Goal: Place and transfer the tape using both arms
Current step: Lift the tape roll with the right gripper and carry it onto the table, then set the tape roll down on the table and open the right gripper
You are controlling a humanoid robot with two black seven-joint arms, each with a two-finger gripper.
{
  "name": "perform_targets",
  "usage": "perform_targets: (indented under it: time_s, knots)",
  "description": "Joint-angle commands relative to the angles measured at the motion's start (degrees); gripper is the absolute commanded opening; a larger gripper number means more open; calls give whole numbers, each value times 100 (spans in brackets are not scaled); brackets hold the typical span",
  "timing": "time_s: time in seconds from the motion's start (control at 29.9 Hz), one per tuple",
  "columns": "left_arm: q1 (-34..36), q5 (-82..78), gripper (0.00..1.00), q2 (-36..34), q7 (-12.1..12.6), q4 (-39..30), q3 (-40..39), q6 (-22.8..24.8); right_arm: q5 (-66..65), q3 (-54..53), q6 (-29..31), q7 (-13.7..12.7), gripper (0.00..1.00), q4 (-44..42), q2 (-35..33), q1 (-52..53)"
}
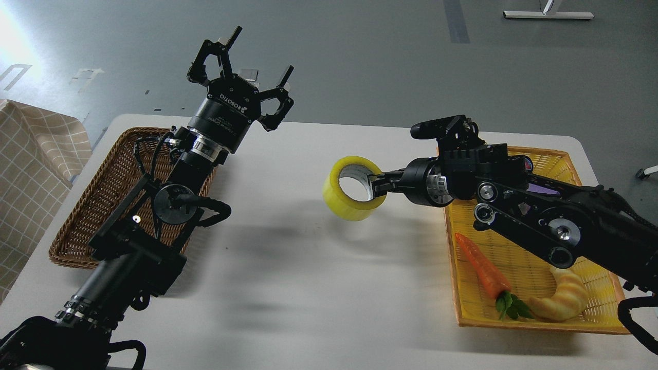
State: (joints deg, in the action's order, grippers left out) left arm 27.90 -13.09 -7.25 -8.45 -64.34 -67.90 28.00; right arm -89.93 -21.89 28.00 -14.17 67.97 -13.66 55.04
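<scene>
The tape is a yellow ring with a whitish core. It hangs above the white table, near its middle. My right gripper is shut on the tape's right wall, one finger inside the core. The right arm reaches in from the right across the yellow tray. My left gripper is open and empty, raised above the table's far left edge, next to the brown wicker basket.
The yellow tray at the right holds a toy carrot and a croissant-like toy. A purple block shows partly behind the right arm. A checked cloth lies at the far left.
</scene>
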Motion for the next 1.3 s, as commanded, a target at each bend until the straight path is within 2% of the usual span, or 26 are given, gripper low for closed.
perform_targets:
  time_s: [0.0, 0.43, 1.0, 1.07, 1.1, 1.14, 1.2, 1.24, 1.27]
  knots:
    - [14, 0, 98, -5, 1, 0, 5, 0, -15, 184, 0, -7, 0, -292, 320, 6]
    - [14, 0, 98, -5, 1, 0, 5, 0, -24, 431, 0, -16, 0, -944, 874, 7]
    - [5, 0, 98, 4, -8, 0, -4, 0, -288, 651, 0, -33, 0, -1313, 1103, 7]
    - [5, 0, 98, 4, -78, 0, -4, 0, -279, 651, 0, -33, 0, -1322, 1120, 7]
    - [-4, 0, 98, 4, -96, 0, -4, 0, -288, 651, 0, -33, 6, -1322, 1129, 7]
    - [-4, 0, 98, 4, -113, 0, -4, 0, -279, 659, 0, -33, 16, -1322, 1120, 7]
    - [-4, 0, 98, 4, -113, 0, -4, 0, -279, 651, 0, -33, 19, -1330, 1120, 7]
    - [-4, 0, 98, 4, -113, 0, -4, 0, -279, 651, 0, -33, 26, -1330, 1120, 7]
    - [5, 0, 98, 4, -113, 0, -4, 0, -270, 633, 0, -33, 40, -1330, 1120, 7]
